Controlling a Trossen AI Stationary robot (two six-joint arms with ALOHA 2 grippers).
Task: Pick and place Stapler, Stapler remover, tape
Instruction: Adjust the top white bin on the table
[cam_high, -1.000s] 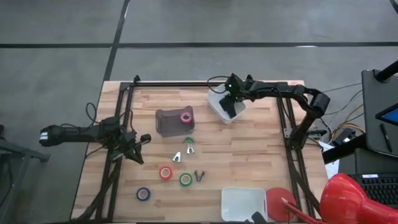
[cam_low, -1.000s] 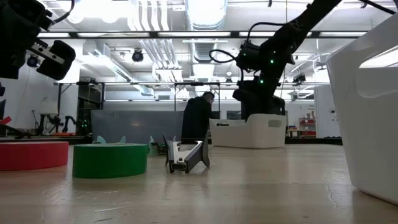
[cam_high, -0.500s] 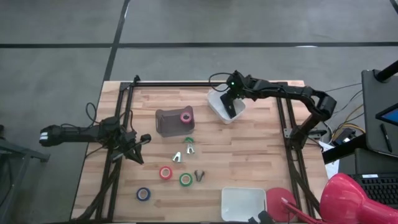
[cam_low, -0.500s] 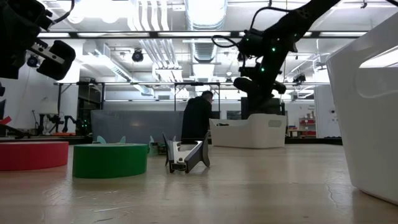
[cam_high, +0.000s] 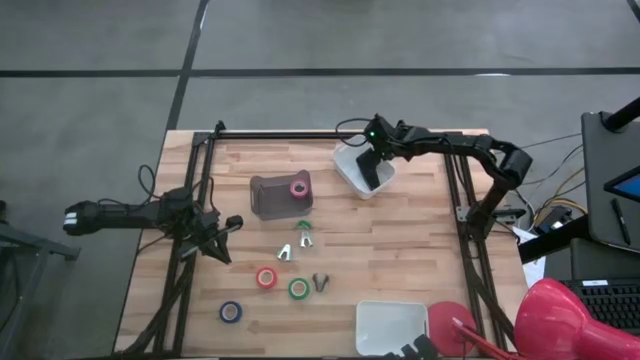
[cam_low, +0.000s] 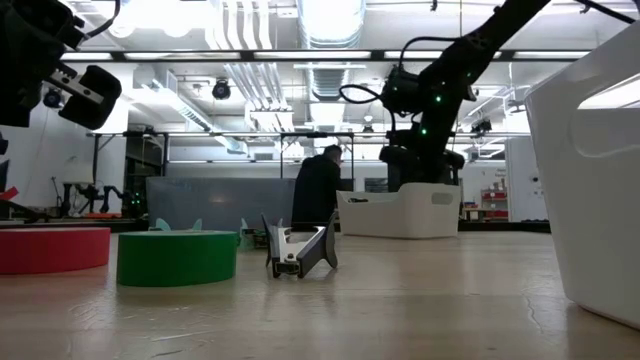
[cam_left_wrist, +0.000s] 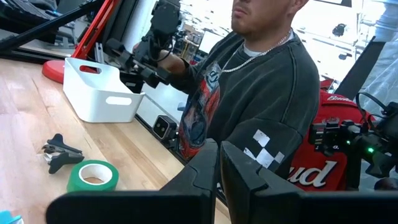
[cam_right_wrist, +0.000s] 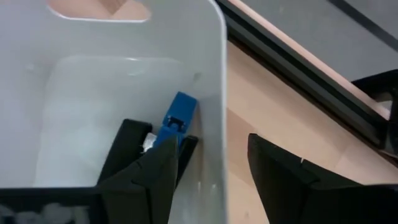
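Note:
My right gripper (cam_high: 372, 172) hangs open at the far white bin (cam_high: 350, 160). In the right wrist view one finger (cam_right_wrist: 146, 174) stands inside the bin and the other (cam_right_wrist: 292, 180) outside, the bin's wall between them. A small blue thing (cam_right_wrist: 179, 115) lies in the bin beside the inner finger. The pink tape (cam_high: 298, 189) lies in a dark grey bin (cam_high: 272, 197). The red tape (cam_high: 266, 277), green tape (cam_high: 298, 288) and blue tape (cam_high: 231, 312) lie flat on the table, with small stapler removers (cam_high: 285, 251) near them. My left gripper (cam_high: 225, 228) waits shut at the table's left edge. My right gripper is open astride the far bin's wall (cam_right_wrist: 214, 124), pointing down from above. Whether its inner finger touches the small blue thing, I cannot tell, because the finger stands in front of that thing's lower end.
A second white bin (cam_high: 392, 327) stands at the near edge, with a red round thing (cam_high: 455, 325) beside it. A dark stapler remover (cam_low: 300, 250) lies next to the green tape (cam_low: 178, 258). A person (cam_left_wrist: 261, 93) stands beyond the table's near-right side.
My right gripper rose a little above the far bin about half a second ago and has come back down to the bin's rim. The tapes, removers and grey bin have stayed in place.

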